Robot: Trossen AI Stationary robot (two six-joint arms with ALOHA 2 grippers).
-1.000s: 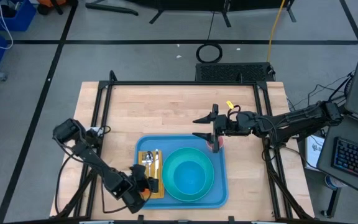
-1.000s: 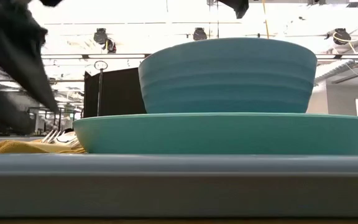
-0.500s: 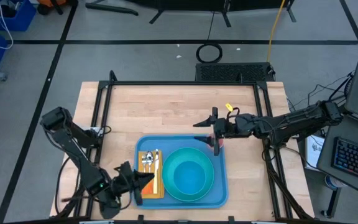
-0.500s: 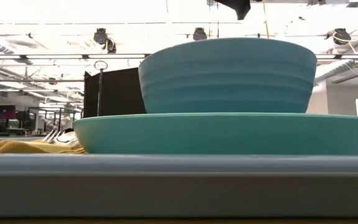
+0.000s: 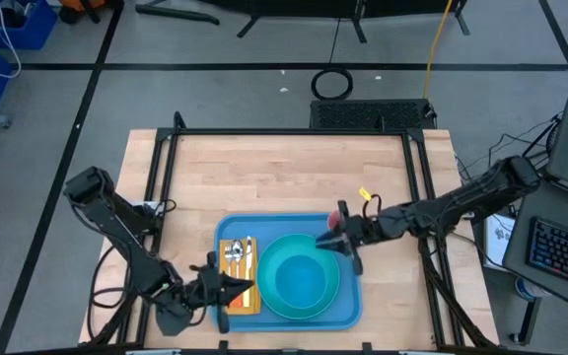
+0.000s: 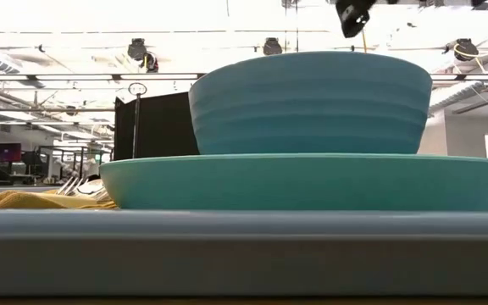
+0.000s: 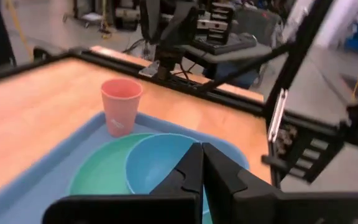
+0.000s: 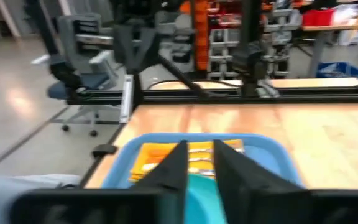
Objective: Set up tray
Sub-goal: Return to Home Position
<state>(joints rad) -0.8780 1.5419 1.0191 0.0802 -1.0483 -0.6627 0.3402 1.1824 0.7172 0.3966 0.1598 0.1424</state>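
The light-blue tray lies at the table's near middle. A turquoise plate sits on it and carries a blue bowl. On the tray's left part a yellow-orange napkin holds cutlery. At the tray's far right corner stands a pink cup, upright on its base. My left gripper hovers shut over the napkin's near end, pointing at the bowl. My right gripper hangs above the bowl's far right rim, its fingers a narrow gap apart with nothing between them.
A black frame runs around the wooden table. Bare wood spreads behind the tray. In the low view the plate and bowl rise over the tray's near rim, and the napkin shows at left.
My left gripper has risen off the napkin's near end, tipped up from steeply down to nearly level and shut; it has left the low view. My right gripper has swung from beside the cup toward the table's near edge, over the bowl's rim, and its fingers have drawn close together.
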